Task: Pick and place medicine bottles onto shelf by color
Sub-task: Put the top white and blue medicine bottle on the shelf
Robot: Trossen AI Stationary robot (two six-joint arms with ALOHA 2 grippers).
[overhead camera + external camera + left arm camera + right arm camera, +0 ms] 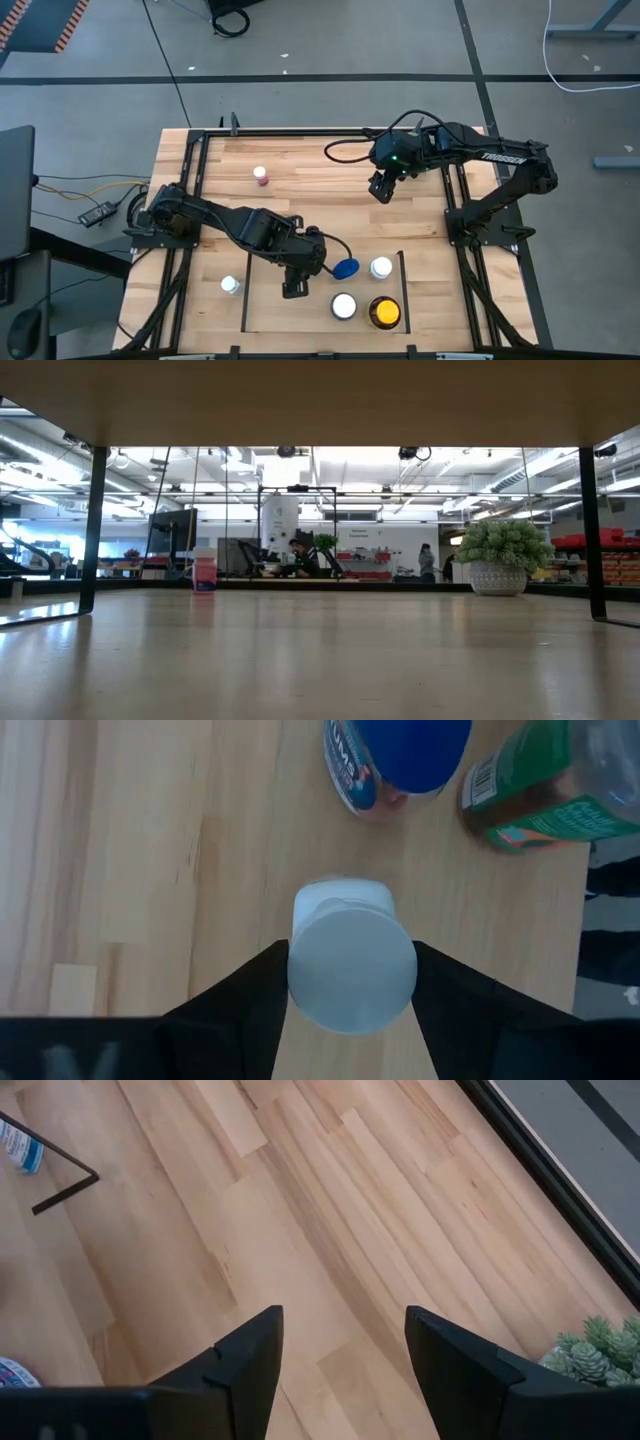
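Note:
My left gripper hangs over the shelf, the light wood bay between two thin black bars, and is part open at a white-capped medicine bottle, which it hides in the high view. Beside it stand a blue-capped bottle, two white-capped bottles and the amber yellow-capped bottle. Another white-capped bottle stands left of the bay. The reddish bottle stands far back. My right gripper is open above bare wood at the far right. My left gripper is part open at the white-capped bottle's cap, one finger on each side. The fingers come from above, pointing down along the bottle. The wrist view looks onto the cap's top. Whether the bottle's base rests on the shelf I cannot tell.
A spiky green plant in a pot stands by the table's far right side. Black frame rails run along both sides. Bare wood lies in the table's middle. In the left wrist view a green-labelled bottle shows beyond the blue-capped one.

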